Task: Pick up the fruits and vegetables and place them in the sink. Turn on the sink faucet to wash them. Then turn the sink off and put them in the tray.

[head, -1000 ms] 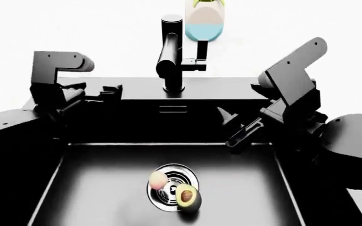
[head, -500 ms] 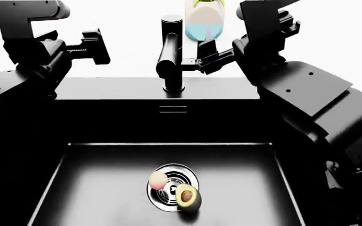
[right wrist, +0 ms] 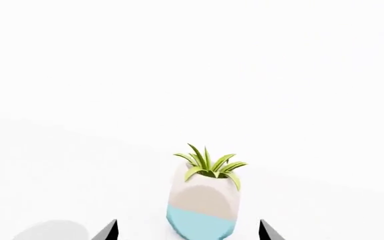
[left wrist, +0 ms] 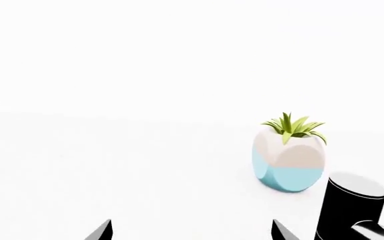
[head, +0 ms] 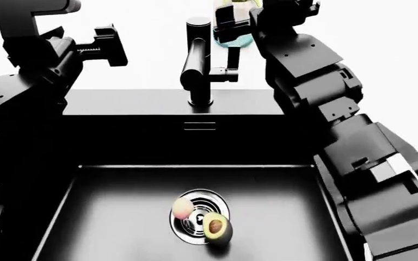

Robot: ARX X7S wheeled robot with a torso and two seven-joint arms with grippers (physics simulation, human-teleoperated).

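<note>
Black sink (head: 107, 217) with grey rim and steel drain (head: 198, 222). Matte black faucet (head: 196, 62) behind. Halved avocado (head: 217, 227): dark skin, green-yellow flesh, brown pit. Pale pink-yellow peach (head: 183, 207) beside it. Two-tone plant pot (right wrist: 204, 205), beige over light blue, with yellow-green leaves. White surroundings. Black arms left and right.

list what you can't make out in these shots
- Tray: in no view.
- Plant pot: in the head view the right arm covers most of it.
- Right gripper: only its fingertips show in the right wrist view; nothing sits between them.
- Faucet lever: on or off unclear; no water visible.
</note>
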